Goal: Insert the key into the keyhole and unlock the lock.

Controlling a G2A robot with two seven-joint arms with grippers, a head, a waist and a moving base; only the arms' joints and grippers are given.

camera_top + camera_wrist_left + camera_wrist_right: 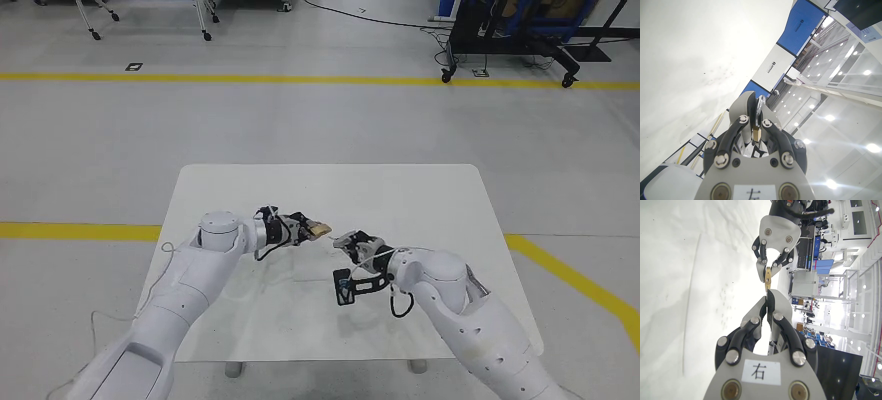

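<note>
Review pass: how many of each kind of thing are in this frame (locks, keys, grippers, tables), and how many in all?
lock: 1, brass, held in the left gripper
key: 1, a thin sliver at the tips of the right gripper
grippers: 2
table: 1, white
Total: 5

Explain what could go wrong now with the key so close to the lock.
The key shows only a thin tip beyond the right jaws and seems aimed beside the keyhole; it may miss. The left jaws only pinch the lock; a push from the key could twist it.
</note>
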